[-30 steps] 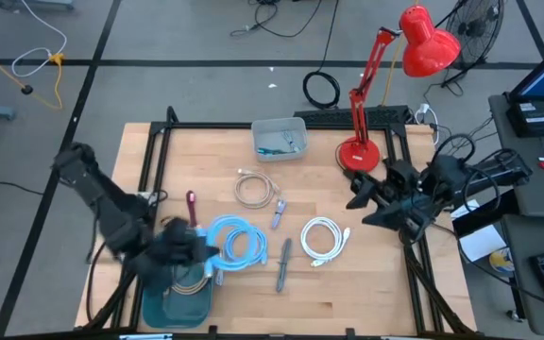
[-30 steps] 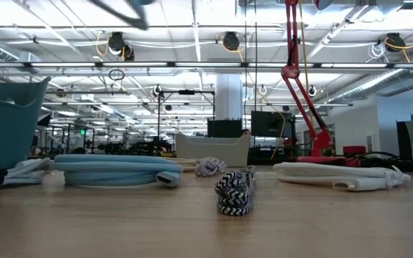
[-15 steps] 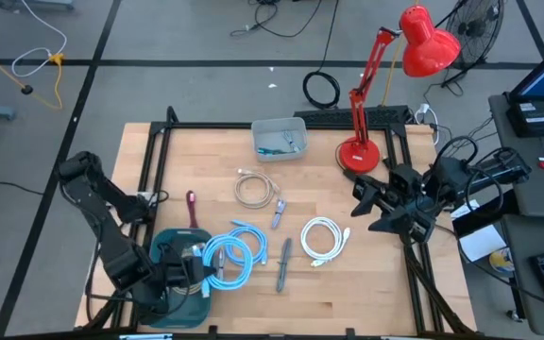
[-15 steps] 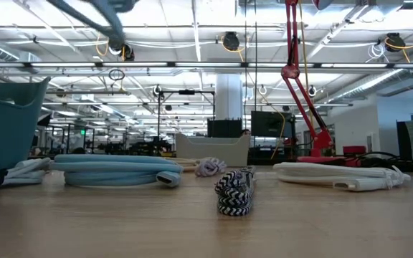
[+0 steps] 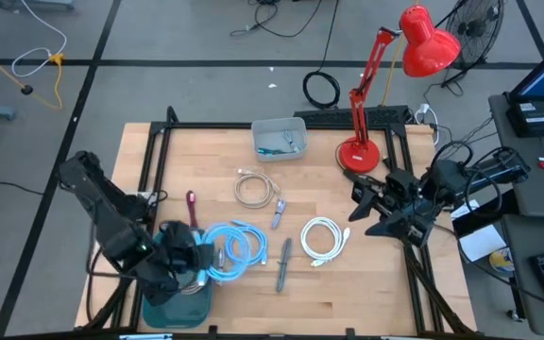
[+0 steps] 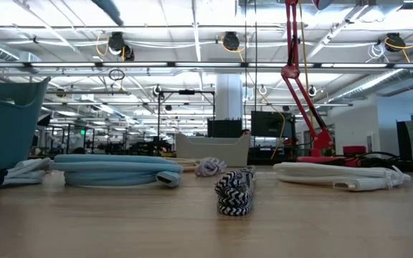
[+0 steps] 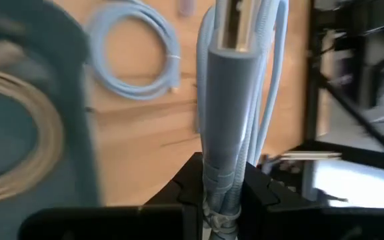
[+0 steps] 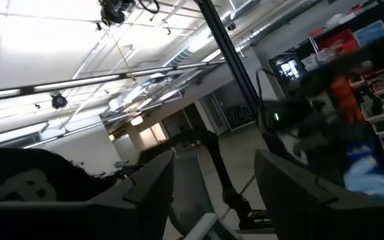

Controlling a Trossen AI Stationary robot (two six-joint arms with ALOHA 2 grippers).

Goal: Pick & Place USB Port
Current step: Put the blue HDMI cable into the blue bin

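My left gripper is shut on a light blue USB cable bundle. It hangs above the table by the teal bin's far rim, where the high view shows my left gripper. A beige cable coil lies inside the bin. A second light blue coil lies flat on the wood; the left wrist view shows this coil too. My right gripper waits open at the table's right edge, pointing into the room. My left gripper pinches the blue cable bundle between its two fingers at the base of the plug's moulded sleeve, with several strands gathered beside it. The metal plug end points away from the fingers. The bundle is lifted clear of table and bin.
On the wood lie a white coil, a beige coil, a black-and-white braided cable and a small purple piece. A grey tray and a red lamp stand along the far edge. Bare wood shows near the front right.
My left arm, keeping the blue cable in its shut fingers, swung toward the table's near edge over the bin, then came back a little toward the far side and the blue coil. The coil on the table stayed put; my right arm shifted slightly toward the near edge.
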